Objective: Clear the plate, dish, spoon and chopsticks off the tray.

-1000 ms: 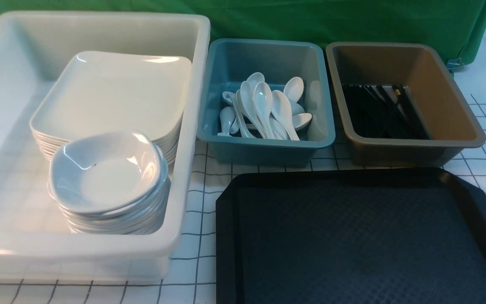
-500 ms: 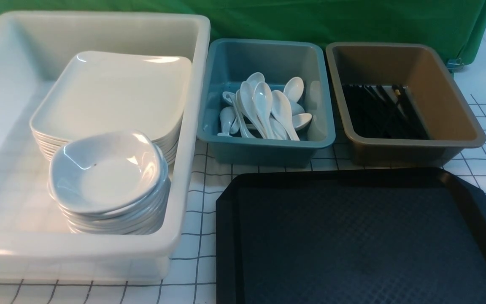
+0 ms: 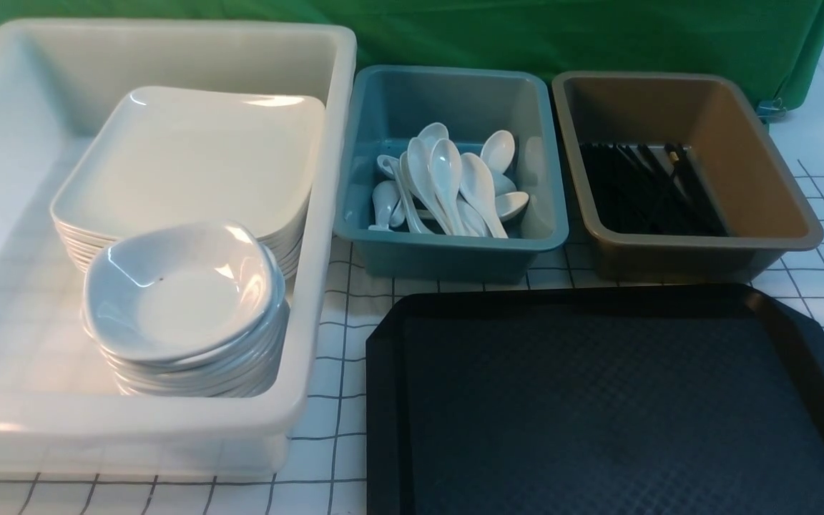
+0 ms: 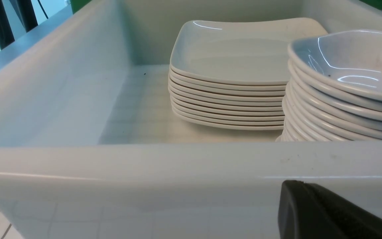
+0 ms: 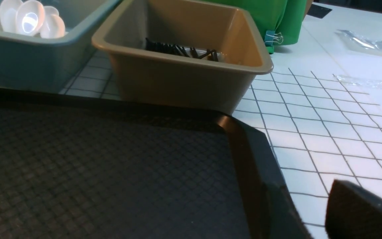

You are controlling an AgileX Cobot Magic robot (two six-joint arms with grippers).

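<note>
1. You are looking at a tray (image 3: 612,408) whose visible surface is carrying nothing; its near edge is running out of the front view, so you cannot vouch for that strip.
2. The plate (image 3: 190,161) is topping a stack in the white tub (image 3: 333,179), the dish (image 3: 179,290) is crowning a smaller stack touching it, the spoon (image 3: 448,179) is lying among others in the teal tub (image 3: 448,247), and the chopsticks (image 3: 648,189) are lying in the brown tub (image 3: 777,207).
3. Your left jaws (image 4: 330,212) are sitting fully closed on nothing, low outside the white tub's near wall, with the stacks beyond them.
4. Your right jaws (image 5: 360,212) are showing over the counter (image 5: 327,132), just beside the tray's corner; they are sitting partly open.
5. Judging by this, the clearing is looking complete; the next move is calling only for checking that hidden near strip.
</note>
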